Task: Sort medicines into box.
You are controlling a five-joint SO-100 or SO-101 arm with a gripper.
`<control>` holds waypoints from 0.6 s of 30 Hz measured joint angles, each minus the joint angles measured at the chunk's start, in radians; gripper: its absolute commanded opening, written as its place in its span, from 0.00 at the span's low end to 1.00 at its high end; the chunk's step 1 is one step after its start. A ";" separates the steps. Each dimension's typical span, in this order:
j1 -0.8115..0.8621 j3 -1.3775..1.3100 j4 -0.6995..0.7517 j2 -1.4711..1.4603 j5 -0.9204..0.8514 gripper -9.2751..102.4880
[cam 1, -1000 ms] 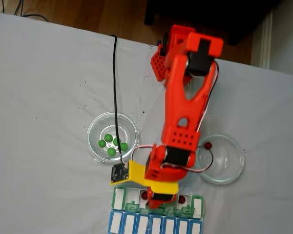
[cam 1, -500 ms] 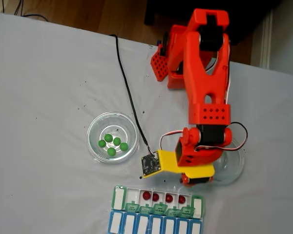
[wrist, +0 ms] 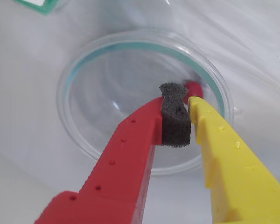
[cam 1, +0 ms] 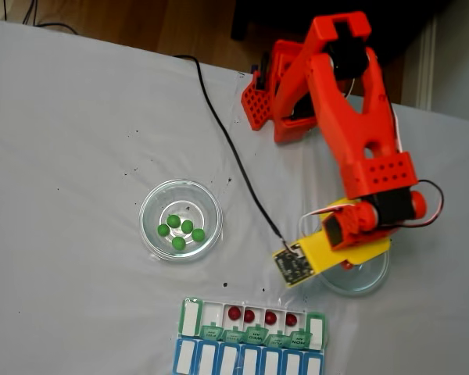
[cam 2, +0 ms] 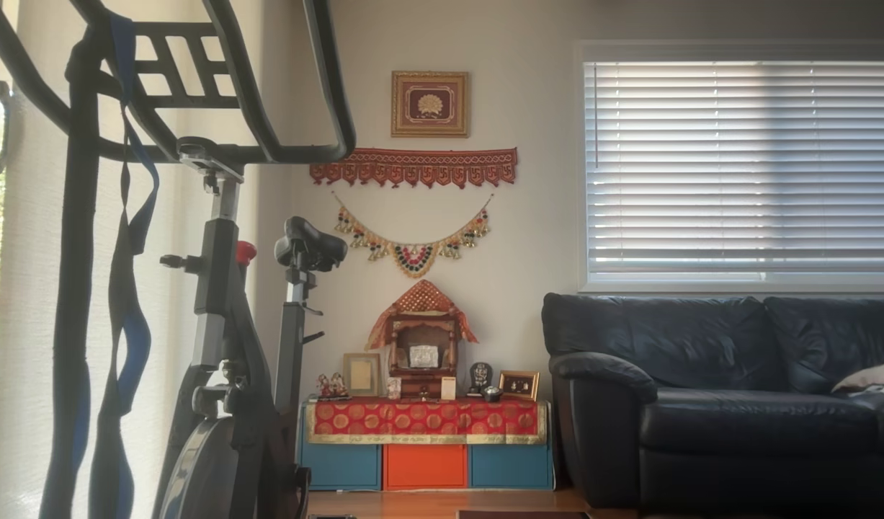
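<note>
- In the wrist view, the gripper [wrist: 179, 109] hangs over a clear glass dish [wrist: 84, 135] near the centre of the frame. Its red finger and yellow finger stand close together, with a piece of dark grey foam pad [wrist: 174, 119] filling the gap between them; nothing is held.
- One dark red ball [wrist: 194, 88] lies in this dish, just behind the foam tip, close to the far right part of the rim. It is partly hidden, so I cannot tell if the tip touches it.
- In the fixed view, the box [cam 1: 318, 328] is at the bottom centre, and four red balls [cam 1: 234, 312] already sit in its green row. Five green balls [cam 1: 173, 221] wait in the other glass dish [cam 1: 152, 205] at centre left. The arm covers most of the right dish [cam 1: 367, 281].
- The ball looks small, light, hard and glossy, so I judge it will roll and slip easily on the smooth glass.
- The best hold is probably across its middle, one finger on each side, with the foam giving some friction.
- The gripper must first open wider than the ball. The near rim leaves little room, and a push from one side could send the ball around the dish.
</note>
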 measured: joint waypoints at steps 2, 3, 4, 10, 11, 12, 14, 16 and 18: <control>-0.020 0.000 0.023 -0.028 -0.011 0.09; -0.031 0.000 0.032 -0.046 -0.015 0.09; -0.040 0.000 0.037 -0.063 -0.018 0.09; -0.074 0.000 0.037 -0.095 -0.018 0.09; -0.080 0.000 0.037 -0.104 -0.018 0.09; -0.083 0.000 0.037 -0.110 -0.017 0.09; -0.092 0.000 0.037 -0.126 -0.006 0.09; -0.104 0.000 0.021 -0.140 0.018 0.09; -0.117 0.000 0.005 -0.158 0.035 0.09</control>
